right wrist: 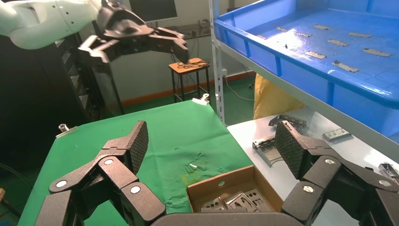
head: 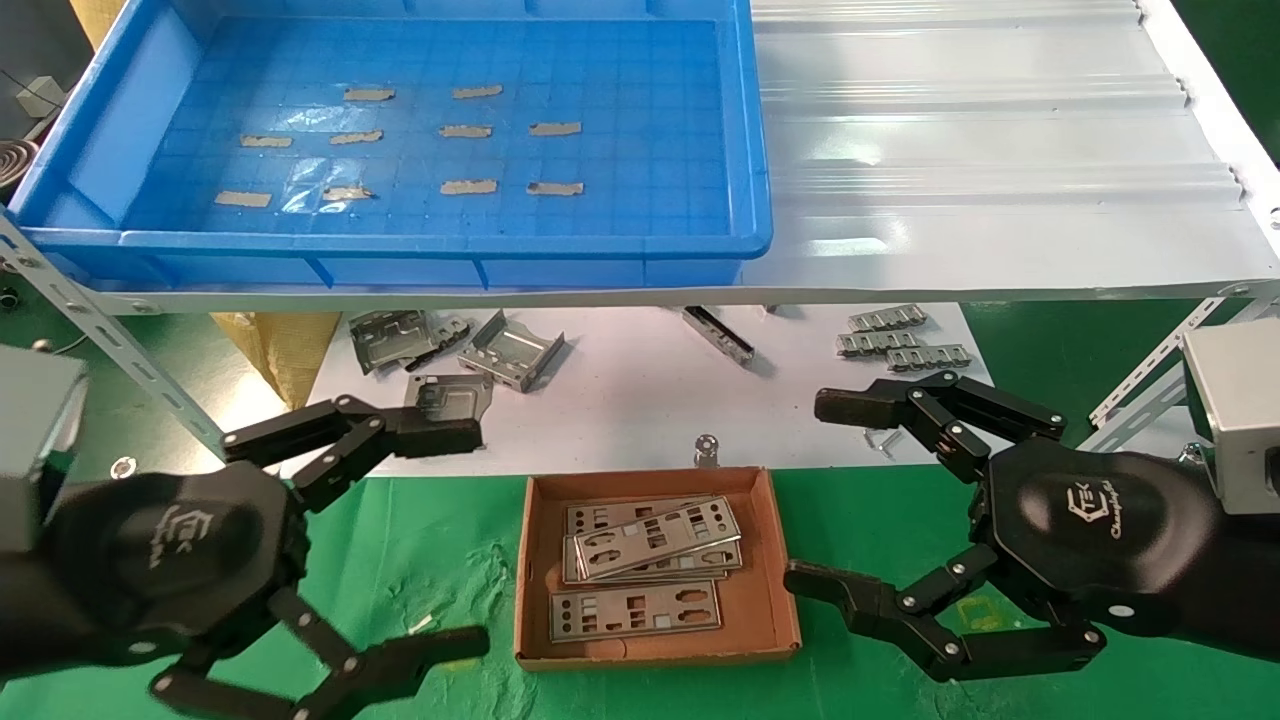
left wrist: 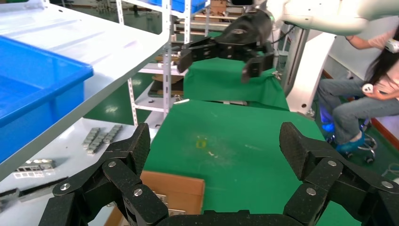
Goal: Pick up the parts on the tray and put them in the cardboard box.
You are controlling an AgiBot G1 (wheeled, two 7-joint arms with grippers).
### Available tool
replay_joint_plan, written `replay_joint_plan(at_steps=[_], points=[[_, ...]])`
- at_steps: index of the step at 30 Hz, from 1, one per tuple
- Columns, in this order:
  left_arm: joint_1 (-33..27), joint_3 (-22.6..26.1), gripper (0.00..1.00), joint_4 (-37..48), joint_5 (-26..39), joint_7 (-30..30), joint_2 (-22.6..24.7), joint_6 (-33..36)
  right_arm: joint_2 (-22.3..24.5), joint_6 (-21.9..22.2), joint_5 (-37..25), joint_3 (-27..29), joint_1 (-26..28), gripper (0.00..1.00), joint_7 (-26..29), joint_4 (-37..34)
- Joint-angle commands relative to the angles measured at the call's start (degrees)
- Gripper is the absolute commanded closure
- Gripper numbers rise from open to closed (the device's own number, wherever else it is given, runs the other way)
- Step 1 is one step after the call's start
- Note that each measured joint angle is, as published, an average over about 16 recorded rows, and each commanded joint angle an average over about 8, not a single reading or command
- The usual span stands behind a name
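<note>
Counting the parts (head: 652,538) first: three or four silvery punched plates, hard to separate because they overlap, and all of them lie inside the cardboard box (head: 780,570) on the green cloth (head: 420,570), one flat near the front wall and the rest stacked askew behind it. Up on the shelf, the tray (head: 740,140) carries ten beige tape scraps (head: 468,131) on its grid floor and not one plate. On the white table (head: 620,400) behind the box sit four bent grey brackets (head: 512,352), three at the left and one narrow one further right, plus three notched strips (head: 898,337) at the right. Now the hands: left gripper (head: 470,535) hangs low beside the box's left side, fingers (head: 440,430) spread wide and released, nothing between them. Right gripper (head: 830,495) sits just off the box's right side, fingers (head: 850,405) equally splayed, grasping nothing, touching nothing. From the right wrist view the box (right wrist: 221,186) shows between the spread fingers with plates inside.
</note>
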Motion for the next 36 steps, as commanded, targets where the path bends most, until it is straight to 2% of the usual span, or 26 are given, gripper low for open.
replay_joint_plan(at_steps=[1, 8, 36], points=[[0.66, -0.71, 0.00, -1.83, -0.41, -0.79, -1.10, 0.07, 0.00, 0.01, 0.00, 0.00, 0.00, 0.00, 0.00, 0.00], [1.52, -1.67, 0.00, -4.20, -1.05, -1.51, -2.53, 0.18, 0.00, 0.00, 0.01, 0.00, -0.01, 0.00, 0.00, -0.01], [0.93, -1.00, 0.00, -2.50, -0.60, -1.09, -1.53, 0.09, 0.00, 0.01, 0.01, 0.00, -0.01, 0.00, 0.00, -0.01]])
